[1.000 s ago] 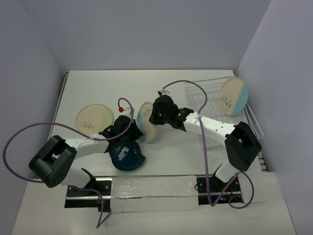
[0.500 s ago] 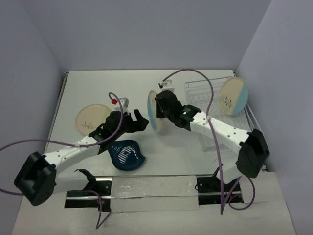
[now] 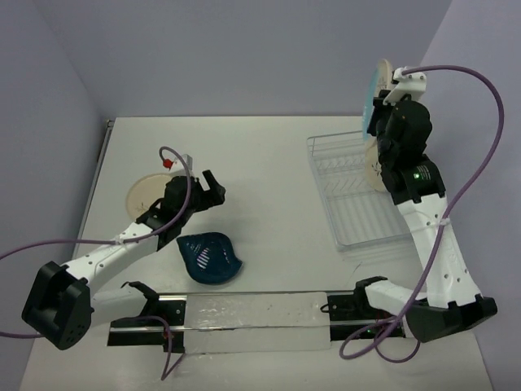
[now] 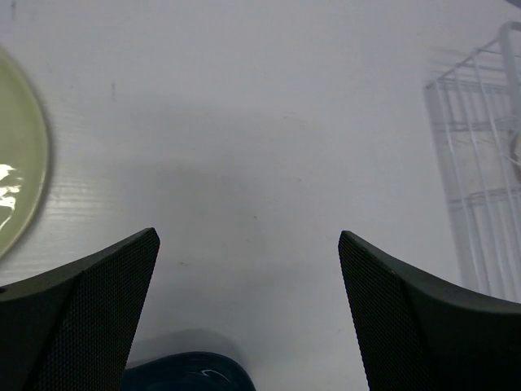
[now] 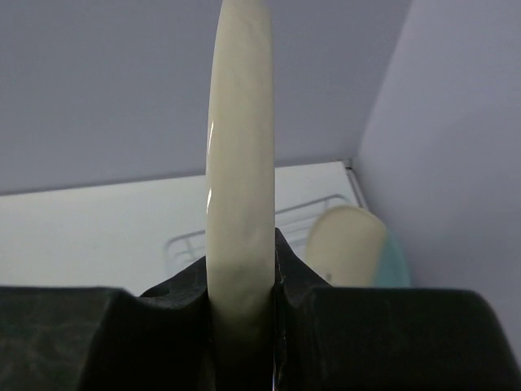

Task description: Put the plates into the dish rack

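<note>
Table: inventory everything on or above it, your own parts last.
held plate: one, cream and light blue, on edge above dish rack
racked plate: one, cream and light blue, standing in dish rack
yellow plate: one, pale yellow, flat, table left
leaf dish: one, dark teal, front centre-left
dish rack: one, white wire, table right
table: one, white
left gripper: one, black, open, by yellow plate
right gripper: one, black, shut on held plate

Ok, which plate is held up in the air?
The cream-and-blue plate pinched on edge in the right gripper, raised over the rack. A second plate stands in the rack; the yellow plate lies flat on the table.
</note>
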Available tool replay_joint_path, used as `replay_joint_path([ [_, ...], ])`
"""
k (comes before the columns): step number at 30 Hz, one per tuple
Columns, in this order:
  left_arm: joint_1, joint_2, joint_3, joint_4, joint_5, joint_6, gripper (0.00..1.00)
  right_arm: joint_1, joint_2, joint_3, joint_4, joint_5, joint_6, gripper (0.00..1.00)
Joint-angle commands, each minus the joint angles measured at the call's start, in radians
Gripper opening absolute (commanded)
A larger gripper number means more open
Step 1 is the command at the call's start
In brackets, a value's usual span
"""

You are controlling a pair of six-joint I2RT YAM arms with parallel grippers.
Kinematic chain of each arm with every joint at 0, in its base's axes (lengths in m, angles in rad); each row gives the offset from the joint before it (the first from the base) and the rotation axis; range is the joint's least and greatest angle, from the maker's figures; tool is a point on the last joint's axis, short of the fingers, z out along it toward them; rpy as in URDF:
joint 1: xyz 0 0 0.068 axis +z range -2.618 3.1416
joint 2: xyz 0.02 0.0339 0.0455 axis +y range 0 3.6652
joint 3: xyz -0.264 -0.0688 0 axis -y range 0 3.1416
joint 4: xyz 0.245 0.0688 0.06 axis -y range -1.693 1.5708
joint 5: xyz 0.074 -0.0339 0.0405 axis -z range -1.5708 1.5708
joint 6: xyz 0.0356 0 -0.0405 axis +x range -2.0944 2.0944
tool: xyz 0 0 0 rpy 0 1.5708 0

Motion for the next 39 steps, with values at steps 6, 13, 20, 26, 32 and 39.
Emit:
replay_joint_path([
  [6,0.127,0.128,0.142,-0.097,-0.016,-0.011,0.99,-0.197,0.188,0.148,-0.051,-0.197,-0.249,0.00],
  [13,0.196,0.190,0.228,-0.140,-0.049,-0.023,0.99,-0.309,0.286,0.145,-0.059,-0.263,-0.291,0.00],
  [20,0.241,0.212,0.273,-0.196,-0.097,-0.042,0.99,-0.343,0.390,0.161,-0.061,-0.253,-0.322,0.00],
  [26,0.265,0.220,0.286,-0.235,-0.127,-0.056,0.99,-0.365,0.420,0.153,-0.062,-0.288,-0.315,0.00],
  [32,0.278,0.209,0.294,-0.257,-0.155,-0.068,0.99,-0.395,0.451,0.149,-0.061,-0.324,-0.334,0.00],
  [39,0.288,0.178,0.282,-0.282,-0.191,-0.078,0.99,-0.437,0.461,0.121,-0.057,-0.434,-0.384,0.00],
])
